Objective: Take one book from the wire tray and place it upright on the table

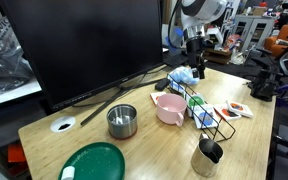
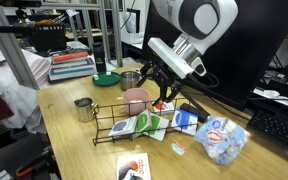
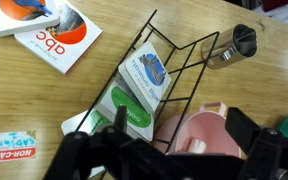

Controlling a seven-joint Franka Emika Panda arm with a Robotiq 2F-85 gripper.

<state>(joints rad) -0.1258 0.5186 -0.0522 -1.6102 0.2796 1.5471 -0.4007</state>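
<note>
The table (image 1: 159, 150) carries the wire tray (image 2: 124, 125), set just beside a pink bowl (image 3: 199, 135). The gripper (image 3: 164, 155) hangs above tray and bowl, its fingers (image 3: 79, 155) spread wide and holding nothing. The book (image 3: 132, 108), green-covered, leans in the tray next to a blue-and-white booklet (image 3: 149, 72), untouched.

Judgement: the approach step is in hand and nothing has been extracted. The next move calls for a descent with the fingers straddling the green cover's upper edge, clear of the wire bars and the neighbouring booklet.
</note>
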